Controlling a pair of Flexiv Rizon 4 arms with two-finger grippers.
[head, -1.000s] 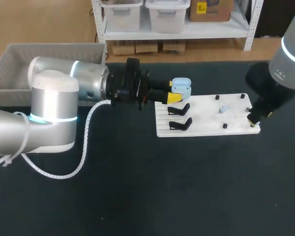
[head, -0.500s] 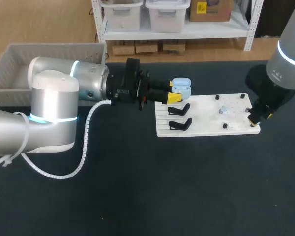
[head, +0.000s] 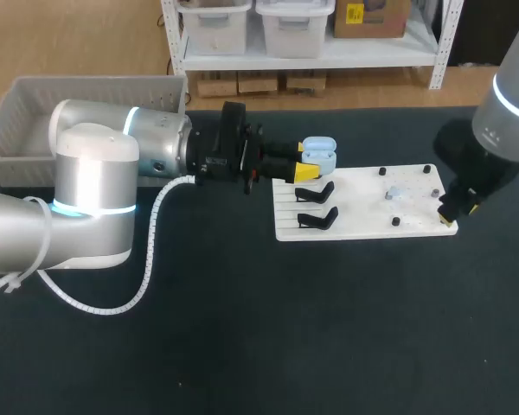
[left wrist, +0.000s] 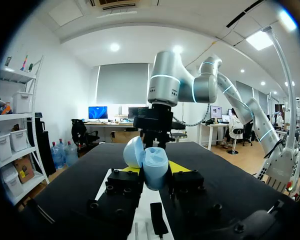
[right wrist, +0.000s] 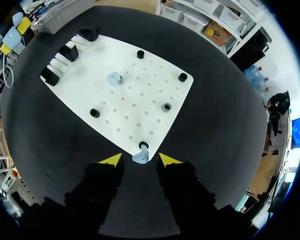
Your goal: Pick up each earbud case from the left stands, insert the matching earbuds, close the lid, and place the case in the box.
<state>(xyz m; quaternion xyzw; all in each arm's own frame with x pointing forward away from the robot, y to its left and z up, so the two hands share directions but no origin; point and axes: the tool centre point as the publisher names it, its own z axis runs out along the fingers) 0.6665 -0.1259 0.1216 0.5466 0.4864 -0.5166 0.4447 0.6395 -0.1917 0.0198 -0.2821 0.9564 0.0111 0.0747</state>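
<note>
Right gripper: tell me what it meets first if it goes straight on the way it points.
Most likely the pale blue earbud on its peg at the white board's near edge, just ahead between the right gripper's open fingertips. Depth is unclear.

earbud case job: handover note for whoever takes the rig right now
Left gripper: shut on the light blue plastic earbud case, lid open, near the black stands.
Right gripper: open, tips either side of a pale blue earbud at the white pegboard's edge.
Second earbud sits mid-board.
Done: case picked up.
Left: insert both earbuds, close lid, put case in the grey plastic box.
</note>
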